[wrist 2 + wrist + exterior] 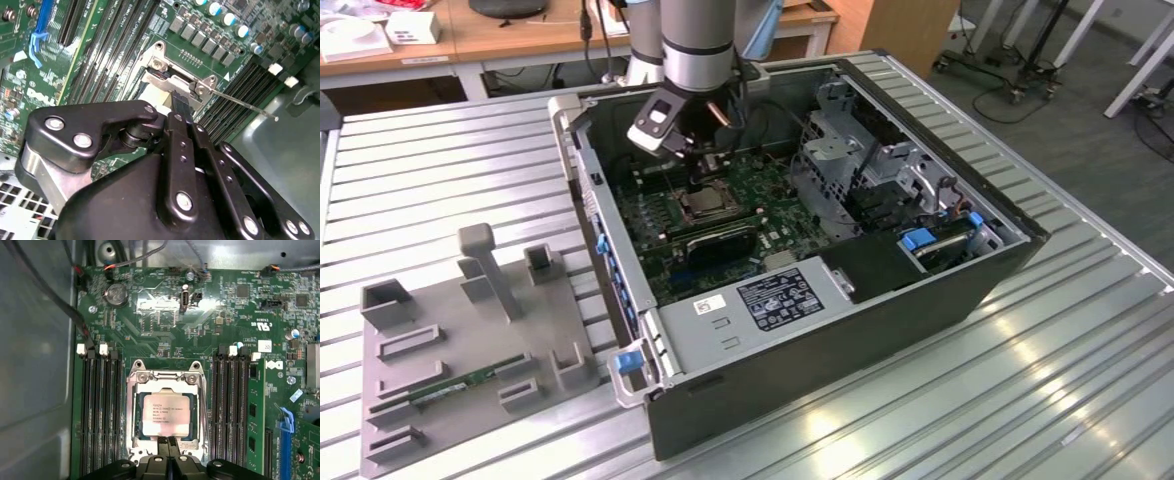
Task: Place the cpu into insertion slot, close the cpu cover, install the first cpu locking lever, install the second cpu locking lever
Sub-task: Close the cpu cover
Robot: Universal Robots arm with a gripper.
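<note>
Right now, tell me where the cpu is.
In the first wrist view the cpu lies in the insertion slot, between the two banks of memory slots, close to the gripper.

So the arm [694,40] is a chunky silver-grey tube with a darker band. The tool [181,106] is matte black linkage bars dotted with shiny silver screw heads, with slim black fingers [163,445].

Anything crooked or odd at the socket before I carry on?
The cpu lies square in its socket, the cover looks flat around it. Only oddity: a thin lever juts free beside the socket in the second wrist view, not latched down.
</note>
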